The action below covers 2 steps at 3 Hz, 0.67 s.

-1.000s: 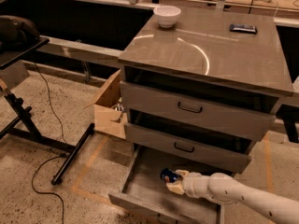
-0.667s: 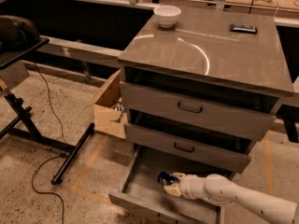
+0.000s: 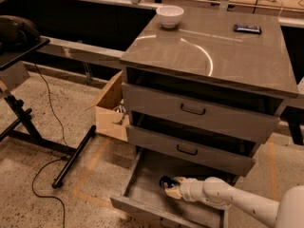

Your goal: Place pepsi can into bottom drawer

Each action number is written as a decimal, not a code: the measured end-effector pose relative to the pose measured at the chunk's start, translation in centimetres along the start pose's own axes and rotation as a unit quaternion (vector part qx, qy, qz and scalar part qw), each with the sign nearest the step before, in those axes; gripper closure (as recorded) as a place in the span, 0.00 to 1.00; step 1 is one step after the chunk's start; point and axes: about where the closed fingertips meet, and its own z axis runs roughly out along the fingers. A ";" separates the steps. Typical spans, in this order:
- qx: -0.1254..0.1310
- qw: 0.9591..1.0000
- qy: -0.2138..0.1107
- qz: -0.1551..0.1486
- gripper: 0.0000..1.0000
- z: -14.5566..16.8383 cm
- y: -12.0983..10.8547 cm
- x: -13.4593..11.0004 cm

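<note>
— Reaching where, that cream-coloured arm (image 3: 218, 196)?

— It is stretching into the bottom drawer (image 3: 142, 186), which is standing pulled out. The gripper (image 3: 170, 186) is hanging low inside, its jaws pinching the pepsi can (image 3: 166, 181).

— Why is it carrying the can so low?

— I am guessing it is sparing thin, dentable aluminium a drop onto hard grey wood; the flat floor is lying right under the jaws, low walls around them.

— And above the jaws?

— Two grey upper drawers (image 3: 199, 112) with black handles are standing ajar there, probably leaving little headroom. Far higher, a smooth white bowl (image 3: 169, 16) is sitting on the glossy counter (image 3: 213, 56).
</note>
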 end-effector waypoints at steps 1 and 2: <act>-0.005 1.000 -0.009 -0.003 0.83 -1.1 0.2 -1.1; -0.006 1.000 -0.019 -0.009 1.00 -1.5 0.5 -1.7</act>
